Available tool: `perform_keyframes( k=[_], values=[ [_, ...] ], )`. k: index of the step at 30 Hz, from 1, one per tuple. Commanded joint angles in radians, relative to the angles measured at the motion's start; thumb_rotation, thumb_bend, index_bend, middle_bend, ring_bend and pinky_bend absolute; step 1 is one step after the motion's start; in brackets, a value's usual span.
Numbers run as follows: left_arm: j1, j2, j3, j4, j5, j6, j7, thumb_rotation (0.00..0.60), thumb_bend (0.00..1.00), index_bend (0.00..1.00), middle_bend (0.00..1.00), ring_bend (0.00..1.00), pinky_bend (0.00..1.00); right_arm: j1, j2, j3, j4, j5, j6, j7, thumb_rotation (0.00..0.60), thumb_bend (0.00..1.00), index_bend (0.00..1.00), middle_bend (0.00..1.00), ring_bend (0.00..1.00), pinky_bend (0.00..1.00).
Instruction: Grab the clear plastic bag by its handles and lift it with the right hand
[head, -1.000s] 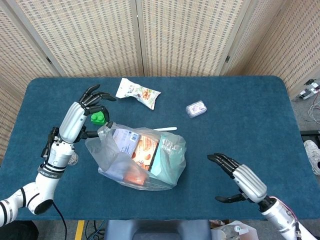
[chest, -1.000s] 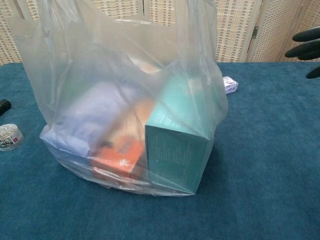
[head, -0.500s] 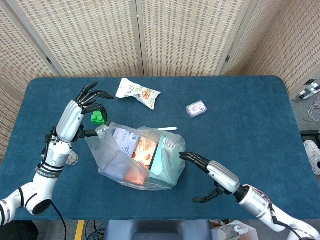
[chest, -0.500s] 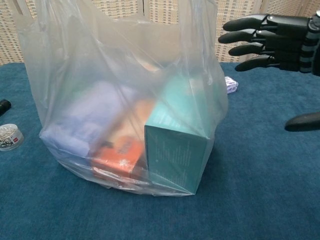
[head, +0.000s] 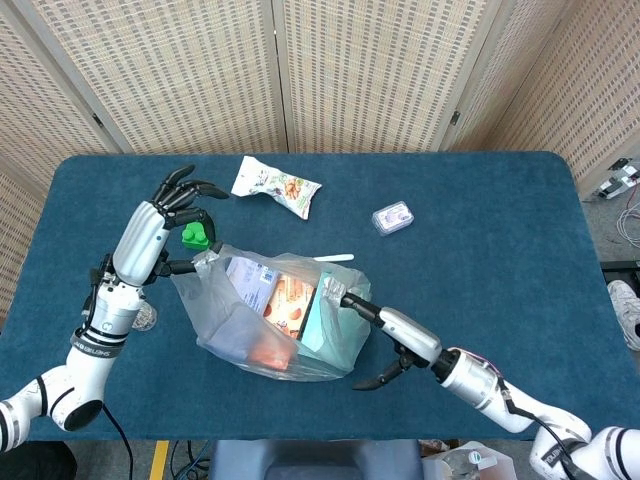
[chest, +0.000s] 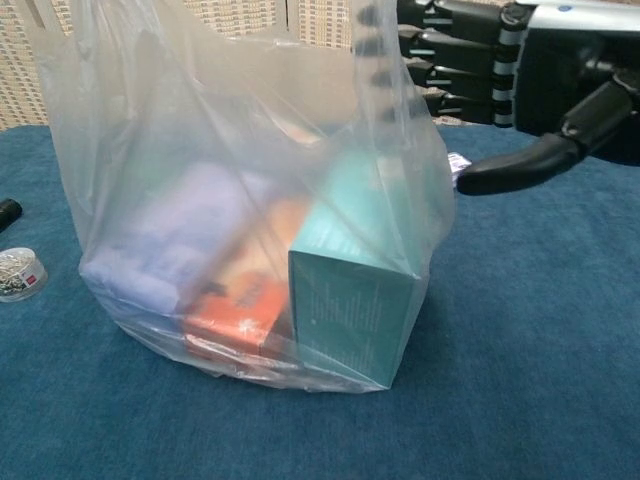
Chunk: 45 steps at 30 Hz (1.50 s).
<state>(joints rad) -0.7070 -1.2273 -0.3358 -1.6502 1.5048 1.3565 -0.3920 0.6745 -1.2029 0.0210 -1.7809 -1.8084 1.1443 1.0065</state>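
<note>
On the blue table (head: 480, 230) the clear plastic bag (head: 280, 320) stood near the front edge, its handles just left of my right hand (head: 395, 335), fingers spread and empty, nearer than my open left hand (head: 165, 215).

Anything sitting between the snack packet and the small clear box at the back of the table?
No. In the head view the stretch between the snack packet and the small clear box is bare blue cloth.
</note>
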Motion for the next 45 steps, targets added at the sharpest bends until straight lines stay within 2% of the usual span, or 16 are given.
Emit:
perform_keyframes(
  k=[1, 6, 11, 19, 25, 36, 45],
  values=[
    [-0.001, 0.002, 0.0, -0.003, 0.0, -0.001, 0.003, 0.6, 0.33, 0.51, 0.31, 0.22, 0.06, 0.038, -0.039, 0.022, 0.021, 0.023, -0.014, 0.051, 0.6, 0.0, 0.0, 0.01, 0.0, 0.1],
    [-0.002, 0.006, -0.003, -0.006, -0.005, -0.005, 0.011, 0.6, 0.32, 0.51, 0.31, 0.22, 0.06, 0.085, -0.087, 0.04, 0.042, 0.068, -0.047, 0.156, 0.6, 0.0, 0.0, 0.02, 0.0, 0.1],
    [0.002, 0.013, -0.005, -0.011, -0.012, -0.004, 0.013, 0.6, 0.32, 0.51, 0.31, 0.22, 0.06, 0.123, -0.124, 0.035, 0.068, 0.089, -0.077, 0.283, 0.6, 0.0, 0.0, 0.05, 0.0, 0.1],
    [0.006, 0.026, -0.003, -0.03, -0.007, -0.002, 0.031, 0.6, 0.32, 0.51, 0.31, 0.22, 0.06, 0.166, -0.187, 0.058, 0.14, 0.126, -0.091, 0.36, 0.6, 0.0, 0.0, 0.14, 0.02, 0.1],
    [0.013, 0.035, -0.002, -0.043, -0.01, 0.0, 0.043, 0.6, 0.33, 0.51, 0.31, 0.22, 0.06, 0.188, -0.213, 0.075, 0.162, 0.144, -0.095, 0.377, 0.6, 0.01, 0.15, 0.28, 0.16, 0.23],
    [0.024, 0.057, -0.011, -0.059, -0.018, 0.007, 0.049, 0.6, 0.32, 0.51, 0.31, 0.22, 0.06, 0.233, -0.229, 0.088, 0.152, 0.126, -0.083, 0.452, 0.6, 0.01, 0.15, 0.28, 0.16, 0.23],
    [0.032, 0.077, -0.024, -0.067, -0.032, 0.014, 0.057, 0.6, 0.32, 0.51, 0.31, 0.22, 0.06, 0.24, -0.188, 0.063, 0.097, 0.064, -0.02, 0.488, 0.6, 0.01, 0.15, 0.28, 0.16, 0.23]
  ],
)
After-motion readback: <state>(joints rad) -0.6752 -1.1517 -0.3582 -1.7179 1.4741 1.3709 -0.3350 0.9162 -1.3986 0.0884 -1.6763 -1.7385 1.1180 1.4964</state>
